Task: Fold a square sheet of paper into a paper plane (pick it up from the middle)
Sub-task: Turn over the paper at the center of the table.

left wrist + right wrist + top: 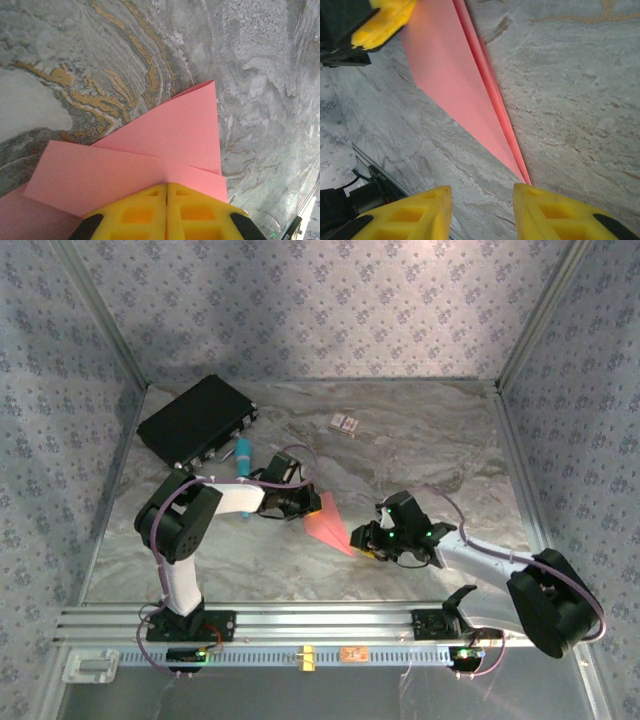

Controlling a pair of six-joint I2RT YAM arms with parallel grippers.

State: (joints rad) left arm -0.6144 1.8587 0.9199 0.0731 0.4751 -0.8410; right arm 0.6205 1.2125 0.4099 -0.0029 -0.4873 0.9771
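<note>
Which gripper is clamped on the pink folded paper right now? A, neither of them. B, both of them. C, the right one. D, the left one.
D: the left gripper has its yellow fingers pressed together on the wide end of the paper plane, while the right gripper stands with its fingers apart by the plane's tip.

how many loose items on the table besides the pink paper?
3: black case far left, teal marker just beside it, small patterned card far centre. Arms could hide more.
</note>
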